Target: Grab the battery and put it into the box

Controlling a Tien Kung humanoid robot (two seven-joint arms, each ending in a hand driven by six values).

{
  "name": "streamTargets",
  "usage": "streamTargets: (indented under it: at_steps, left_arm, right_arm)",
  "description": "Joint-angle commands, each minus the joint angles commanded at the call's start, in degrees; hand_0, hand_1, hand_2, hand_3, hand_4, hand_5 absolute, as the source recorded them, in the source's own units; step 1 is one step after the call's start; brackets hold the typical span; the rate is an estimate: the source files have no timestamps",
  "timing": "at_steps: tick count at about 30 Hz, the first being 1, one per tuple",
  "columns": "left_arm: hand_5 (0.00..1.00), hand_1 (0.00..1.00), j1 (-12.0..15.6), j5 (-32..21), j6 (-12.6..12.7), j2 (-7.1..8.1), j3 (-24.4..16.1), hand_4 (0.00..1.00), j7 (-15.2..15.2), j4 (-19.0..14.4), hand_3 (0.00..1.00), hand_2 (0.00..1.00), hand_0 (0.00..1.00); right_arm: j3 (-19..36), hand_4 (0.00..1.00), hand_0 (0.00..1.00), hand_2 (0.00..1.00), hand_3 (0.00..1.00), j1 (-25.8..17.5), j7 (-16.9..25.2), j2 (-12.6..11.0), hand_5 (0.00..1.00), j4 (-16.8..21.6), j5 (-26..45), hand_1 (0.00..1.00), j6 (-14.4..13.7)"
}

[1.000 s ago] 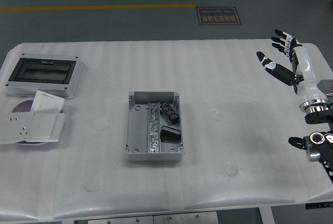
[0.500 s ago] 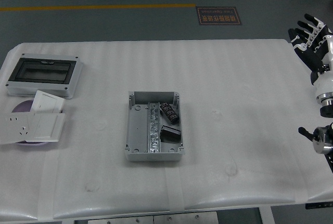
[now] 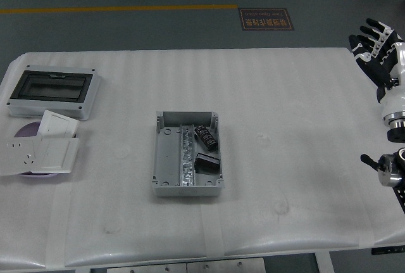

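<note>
While the small black cylindrical battery (image 3: 205, 136) lies inside the open grey plastic box (image 3: 188, 154) at the table's middle, the black-and-white right hand (image 3: 374, 48) hangs at the far right edge, fingers spread, empty.

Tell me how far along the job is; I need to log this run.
It looks done: the battery lies inside the grey box, beside a black block. Nothing is in hand: the right hand is open and empty at the table's right edge. Nothing visible remains to move.
</note>
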Motion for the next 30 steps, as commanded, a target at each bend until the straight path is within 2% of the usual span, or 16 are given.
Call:
streamTargets:
  at_steps: [4,13,14,15,23,30]
  left_arm:
    - [0.103,0.642,-0.1,0.3,0.2,0.11,-0.5,0.662,-0.2,0.0,0.637,0.596,0.628]
    - [0.116,0.643,-0.1,0.7,-0.1,0.13,-0.5,0.67,0.6,0.0,0.637,0.598,0.629]
    - [0.118,0.643,-0.1,0.9,-0.2,0.17,-0.5,0.67,0.9,0.0,0.637,0.598,0.625]
    - [0.118,0.643,-0.1,1.1,-0.4,0.21,-0.7,0.67,1.2,0.0,0.637,0.598,0.625]
    - [0.12,0.642,0.3,5.4,-4.6,0.46,-4.3,0.67,7.9,0.0,0.638,0.599,0.627]
    - [0.12,0.643,-0.2,3.4,-7.1,-0.15,-2.4,0.671,11.2,0.1,0.646,0.608,0.63]
  right_arm:
    - [-1.0,0.796,0.762,0.735,0.735,0.0,-2.3,0.2,0.327,-0.3,-4.0,0.708,-1.8]
    - [-2.7,0.779,0.742,0.728,0.715,0.4,-4.2,1.1,0.324,-1.2,-6.2,0.679,-1.9]
    - [-3.0,0.713,0.7,0.711,0.7,0.5,-4.3,1.1,0.313,-1.3,-6.3,0.647,-1.8]
    - [-3.2,0.713,0.7,0.711,0.7,0.6,-4.4,1.1,0.313,-1.3,-6.4,0.647,-1.8]
    - [-4.6,0.713,0.698,0.712,0.702,0.9,-5.8,0.7,0.324,-1.8,-8.4,0.646,-0.3]
    - [-5.1,0.708,0.698,0.717,0.701,1.1,-5.9,0.6,0.331,-2.0,-7.3,0.644,1.0]
